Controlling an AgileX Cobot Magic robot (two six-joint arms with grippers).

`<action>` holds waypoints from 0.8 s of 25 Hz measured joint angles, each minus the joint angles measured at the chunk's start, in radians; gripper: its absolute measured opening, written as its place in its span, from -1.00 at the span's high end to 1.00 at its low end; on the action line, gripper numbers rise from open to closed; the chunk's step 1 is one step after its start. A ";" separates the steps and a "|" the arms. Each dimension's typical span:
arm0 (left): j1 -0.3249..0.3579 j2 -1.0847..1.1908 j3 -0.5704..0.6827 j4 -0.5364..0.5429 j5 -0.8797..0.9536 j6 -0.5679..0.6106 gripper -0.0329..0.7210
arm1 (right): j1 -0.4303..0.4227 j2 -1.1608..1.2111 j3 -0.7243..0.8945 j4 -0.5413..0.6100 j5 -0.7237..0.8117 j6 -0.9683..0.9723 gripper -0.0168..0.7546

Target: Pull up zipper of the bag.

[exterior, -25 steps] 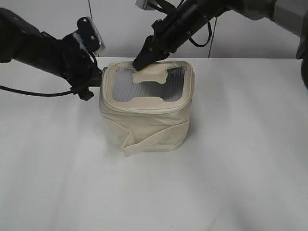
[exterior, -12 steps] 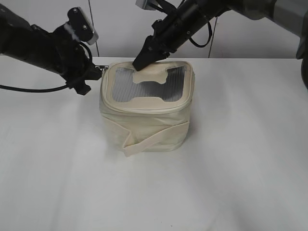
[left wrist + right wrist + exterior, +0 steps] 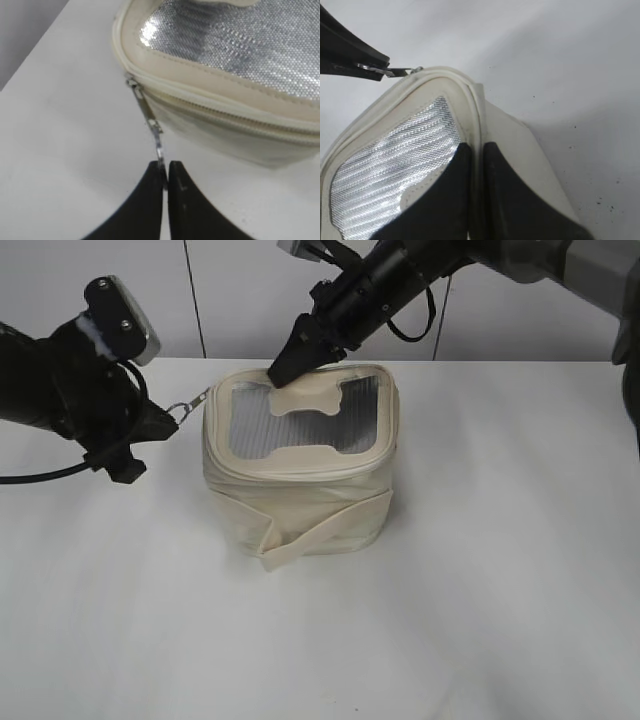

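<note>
The cream boxy bag [image 3: 300, 480] stands mid-table, with a grey see-through top and a bone-shaped patch [image 3: 308, 400]. Its zipper track [image 3: 225, 116] runs along the lid edge. A silver pull [image 3: 151, 125] sticks out from the bag's left corner, also visible in the exterior view [image 3: 187, 407]. My left gripper [image 3: 165, 172] [image 3: 160, 418] is shut on the end of that pull, left of the bag. My right gripper [image 3: 477, 152] is shut on the lid's cream rim at the far edge [image 3: 285, 368].
The white table [image 3: 480, 590] spreads all round the bag. A flat cream strap [image 3: 320, 530] crosses the bag's front side. A pale wall with a dark vertical seam [image 3: 194, 300] stands behind the table.
My left gripper has moved left and toward the front, away from the bag, drawing the silver pull out taut. The bag has shifted slightly left. The right gripper stays on the lid's far rim.
</note>
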 joint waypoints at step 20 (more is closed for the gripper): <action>-0.071 -0.147 0.163 0.024 0.110 -0.150 0.88 | 0.002 0.012 0.000 0.038 -0.001 0.198 0.83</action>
